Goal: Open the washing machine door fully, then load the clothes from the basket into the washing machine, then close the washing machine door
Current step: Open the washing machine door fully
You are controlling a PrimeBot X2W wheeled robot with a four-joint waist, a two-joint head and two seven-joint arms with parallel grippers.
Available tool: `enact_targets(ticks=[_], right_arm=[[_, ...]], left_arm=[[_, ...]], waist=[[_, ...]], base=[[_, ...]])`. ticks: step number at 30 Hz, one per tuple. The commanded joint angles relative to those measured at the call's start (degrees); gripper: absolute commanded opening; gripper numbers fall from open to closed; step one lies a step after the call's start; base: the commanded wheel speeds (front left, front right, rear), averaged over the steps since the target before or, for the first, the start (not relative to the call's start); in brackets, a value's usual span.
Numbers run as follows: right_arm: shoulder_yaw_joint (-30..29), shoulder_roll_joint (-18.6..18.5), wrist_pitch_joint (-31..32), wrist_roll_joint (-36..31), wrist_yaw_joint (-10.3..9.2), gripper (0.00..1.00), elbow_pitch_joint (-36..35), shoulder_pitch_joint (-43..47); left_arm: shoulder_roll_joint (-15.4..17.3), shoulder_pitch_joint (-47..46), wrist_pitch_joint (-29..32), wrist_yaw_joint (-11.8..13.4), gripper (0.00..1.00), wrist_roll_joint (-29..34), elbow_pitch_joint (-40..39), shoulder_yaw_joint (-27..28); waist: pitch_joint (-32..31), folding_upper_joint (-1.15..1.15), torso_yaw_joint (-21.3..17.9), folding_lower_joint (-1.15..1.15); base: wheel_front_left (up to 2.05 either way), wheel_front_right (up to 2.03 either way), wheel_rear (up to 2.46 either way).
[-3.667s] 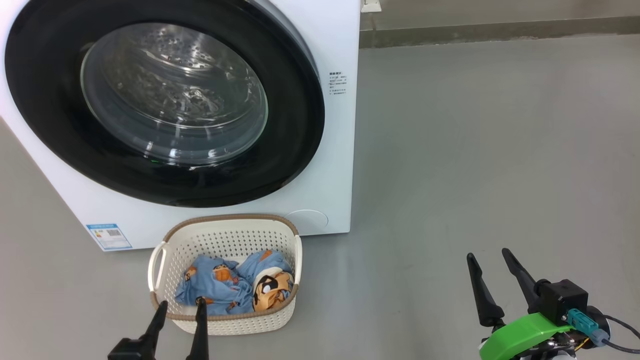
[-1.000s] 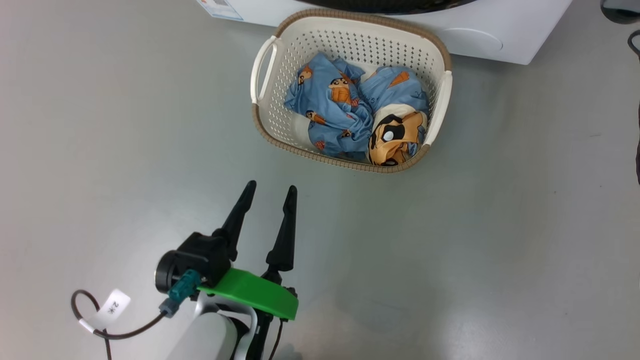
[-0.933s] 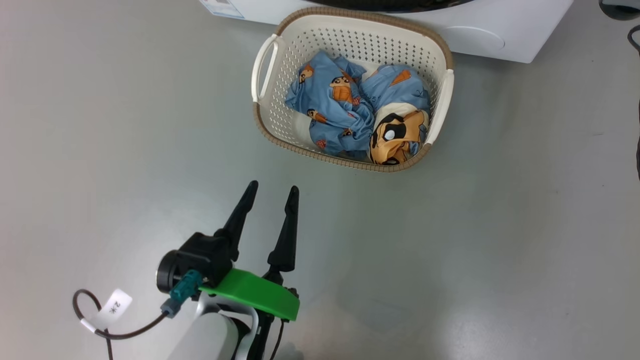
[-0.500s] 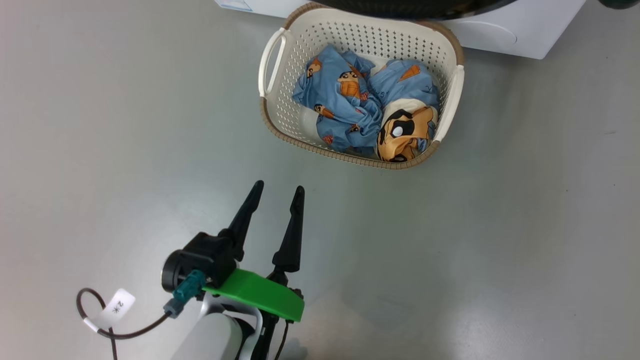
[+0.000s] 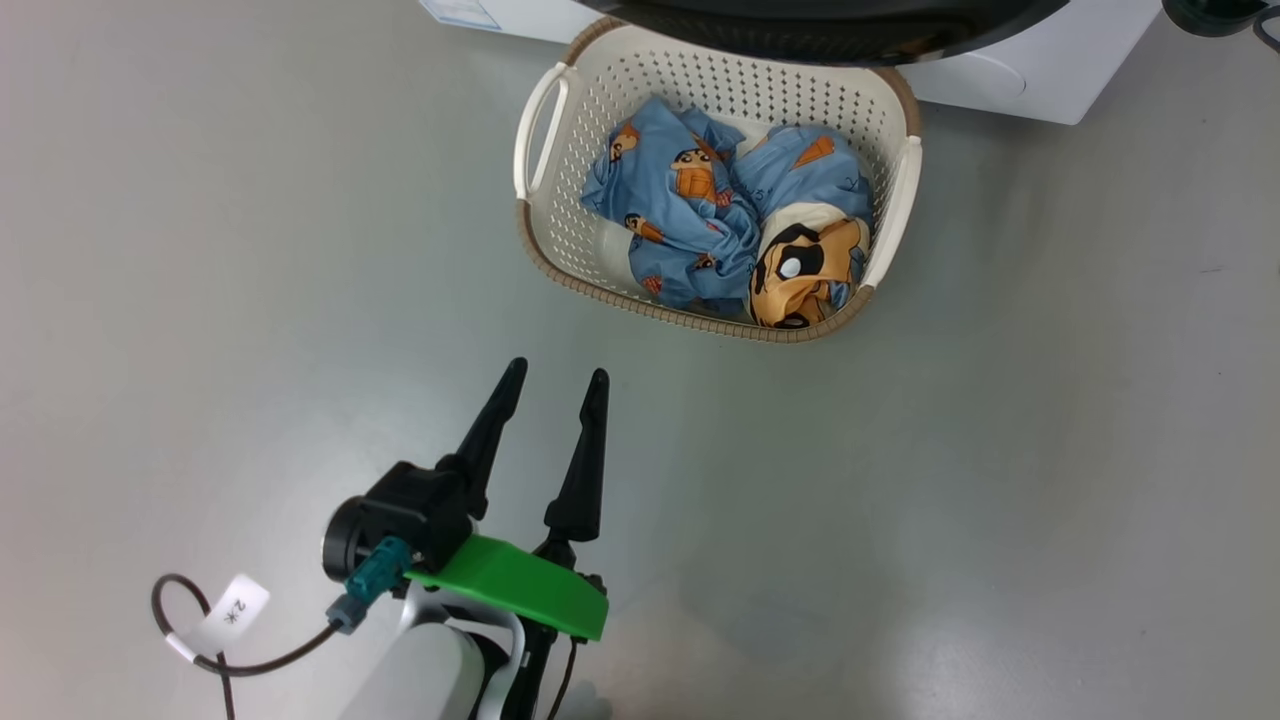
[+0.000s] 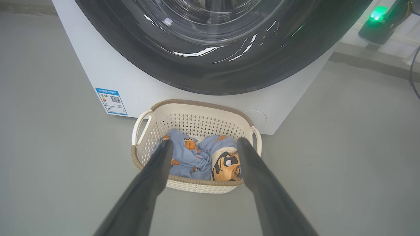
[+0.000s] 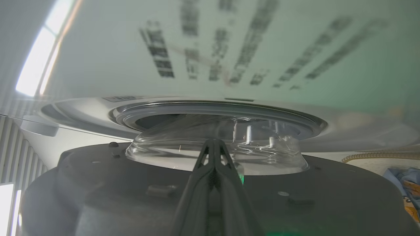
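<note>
You are on the first step: the washing machine door [image 5: 820,30] is ajar, not fully open. In the head view its glossy black rim juts in at 12 o'clock and overhangs the far rim of the basket [image 5: 700,322].

In the right wrist view, your right hand [image 7: 213,141] has its two fingers pressed tight together and holds nothing. It lies on the inner side of the door, with its tip pointing at the clear glass bowl [image 7: 269,157] at 12 o'clock. The grey ring of the drum opening [image 7: 295,116] lies beyond the bowl. I cannot tell whether the tip touches the bowl.

- **Where to push:** press on the dark inner rim beside the bowl, not on the glass. The curve of the glass would likely let the narrow fingers slide off.
- **How to swing:** follow the door's arc instead of driving straight, so the contact does not slip towards the edge.
- **When to stop:** stop only when the door stands well away from the opening.

Your left hand [image 5: 556,372] is spread wide and empty, hovering over the floor [image 5: 1000,450]. The basket is at about 1 o'clock from it and well apart. Leave that hand parked there, because reaching now would put it under the door.

The basket sits on the floor, just in front of the washing machine [image 5: 1000,75]. The blue printed clothes [image 5: 700,210] are bunched inside it. Watch that the door's lower edge passes over the basket's rim without catching it.
</note>
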Motion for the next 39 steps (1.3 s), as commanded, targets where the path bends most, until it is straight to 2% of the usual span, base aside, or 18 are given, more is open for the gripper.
enact_targets(ticks=[1,14,39], right_arm=[[0.8,2.6,1.0,-0.4,0.1,0.0,-1.5,-0.1],[1.4,4.0,3.6,0.1,0.1,0.0,-0.7,3.8],[2.6,9.5,5.9,1.7,0.1,0.0,-4.4,17.5]], left_arm=[[1.1,-0.8,-0.5,0.3,1.0,0.0,-1.0,1.9],[1.1,0.1,-0.5,0.3,1.0,0.8,-0.6,2.4],[1.1,3.6,-0.5,-0.5,1.0,3.2,1.1,4.1]], waist=[[-0.1,0.0,-0.1,0.0],[-2.8,0.0,-0.8,0.0],[-10.8,0.0,-3.0,0.0]], base=[[0.0,0.0,0.0],[0.0,0.0,0.0],[0.0,0.0,0.0]])
